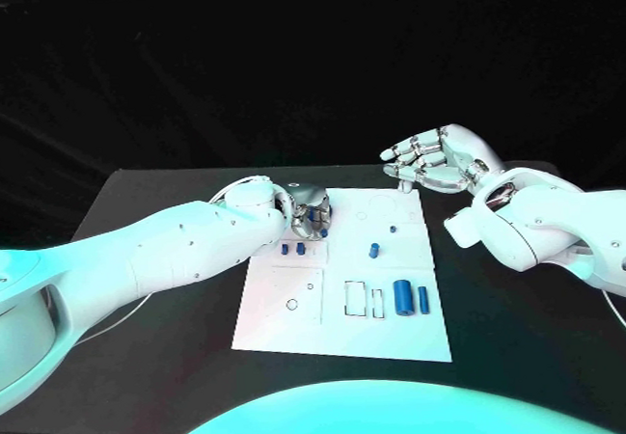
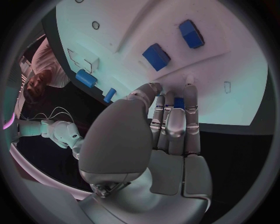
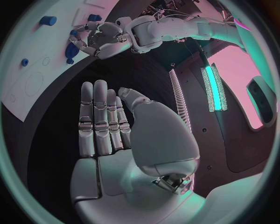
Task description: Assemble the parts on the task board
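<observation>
Blue part half hidden between left hand's closed fingers; right hand spread, empty.

You have a black counter in front of you, its dark top running out to both sides. The white task board lies flat on it, about in the middle. A thin pale line, possibly a cable, runs along the counter near its left side; it is hard to make out.
</observation>
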Motion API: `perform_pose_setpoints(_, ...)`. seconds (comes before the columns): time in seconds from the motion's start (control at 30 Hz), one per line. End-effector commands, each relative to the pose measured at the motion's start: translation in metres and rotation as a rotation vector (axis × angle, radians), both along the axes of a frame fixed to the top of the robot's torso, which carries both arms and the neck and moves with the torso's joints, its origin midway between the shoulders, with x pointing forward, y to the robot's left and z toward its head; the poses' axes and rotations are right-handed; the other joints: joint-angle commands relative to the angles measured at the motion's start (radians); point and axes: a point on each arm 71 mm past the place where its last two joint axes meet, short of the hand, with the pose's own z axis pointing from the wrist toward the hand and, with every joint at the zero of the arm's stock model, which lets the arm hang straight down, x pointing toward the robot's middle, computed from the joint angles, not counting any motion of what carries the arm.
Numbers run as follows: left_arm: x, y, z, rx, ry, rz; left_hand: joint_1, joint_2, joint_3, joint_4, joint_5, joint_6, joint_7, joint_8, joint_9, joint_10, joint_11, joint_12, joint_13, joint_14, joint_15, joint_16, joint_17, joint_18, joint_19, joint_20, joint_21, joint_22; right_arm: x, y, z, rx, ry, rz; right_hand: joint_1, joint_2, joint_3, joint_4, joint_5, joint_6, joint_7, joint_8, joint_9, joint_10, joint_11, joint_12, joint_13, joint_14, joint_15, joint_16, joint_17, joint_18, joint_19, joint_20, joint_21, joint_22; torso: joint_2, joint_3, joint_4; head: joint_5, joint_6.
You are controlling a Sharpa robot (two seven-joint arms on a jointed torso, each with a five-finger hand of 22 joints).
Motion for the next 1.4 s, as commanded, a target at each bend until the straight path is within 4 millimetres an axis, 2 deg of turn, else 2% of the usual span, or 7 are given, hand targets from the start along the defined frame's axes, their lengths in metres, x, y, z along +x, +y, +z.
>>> perform_pose_setpoints(0.03, -0.0016, -0.0035, -0.0023, 0.003, 0.019, -0.021, 0.000, 0.009, 0.007, -0.002, -0.002, 0.011, -0.002, -0.008, -0.001, 0.012, -0.003, -0.010, -0.004, 0.008, -0.004, 0.004, -0.002, 0.009, 0.005, -0.005, 0.006, 0.002, -0.0011, 0.0028, 0.0003, 0.003, -0.002, 0.021, 0.001, 0.006, 0.000, -0.001, 0.005, -0.001, 0.007, 0.007, -0.001, 0.004, 0.000, 0.000, -0.002, 0.004, -0.001, -0.004, 0.001, 0.003, -0.004, 0.003, -0.005, 0.001, 0.001, 0.0003, -0.0018, 0.000, 0.000)
perform_pose_setpoints(0.43, -0.0035, -0.0057, -0.0053, 0.003, 0.041, -0.029, -0.004, 0.003, 0.011, -0.007, -0.002, 0.010, -0.002, -0.029, -0.006, 0.024, -0.004, -0.034, -0.017, 0.011, -0.007, 0.009, 0.001, 0.007, 0.005, -0.009, 0.015, 0.013, -0.0010, 0.0026, 0.0003, 0.003, -0.002, 0.021, 0.001, 0.007, 0.000, 0.000, 0.005, -0.001, 0.007, 0.007, -0.001, 0.004, 0.000, 0.000, -0.002, 0.005, -0.001, -0.004, 0.001, 0.003, -0.004, 0.003, -0.005, 0.001, -0.001, -0.0003, 0.0024, -0.007, 0.000)
perform_pose_setpoints(0.93, -0.0037, -0.0066, -0.0062, 0.001, 0.052, -0.030, -0.013, -0.006, 0.017, -0.011, -0.002, -0.005, 0.005, -0.069, -0.018, 0.033, 0.008, -0.069, -0.033, 0.009, 0.006, 0.013, -0.007, 0.006, 0.002, -0.003, 0.023, 0.019, -0.0003, 0.0027, 0.0000, 0.002, -0.002, 0.021, 0.001, 0.007, 0.001, -0.001, 0.005, -0.001, 0.007, 0.007, -0.001, 0.004, 0.000, 0.000, -0.002, 0.005, -0.001, -0.004, 0.002, 0.004, -0.003, 0.003, -0.005, 0.001, 0.000, -0.0003, 0.0013, -0.006, 0.000)
perform_pose_setpoints(1.4, -0.0041, -0.0058, -0.0074, -0.003, 0.074, -0.024, -0.014, 0.003, 0.022, -0.015, -0.003, 0.017, 0.009, -0.074, -0.017, 0.057, 0.008, -0.072, -0.034, 0.011, 0.007, 0.018, -0.004, 0.006, 0.002, 0.001, 0.029, 0.027, 0.0001, 0.0023, -0.0002, 0.002, -0.002, 0.020, 0.004, 0.009, 0.002, -0.003, 0.006, 0.000, 0.007, 0.008, -0.001, 0.005, -0.001, 0.001, -0.003, 0.006, -0.001, -0.005, 0.003, 0.004, -0.003, 0.003, -0.004, 0.002, 0.000, 0.0001, 0.0012, -0.007, 0.000)
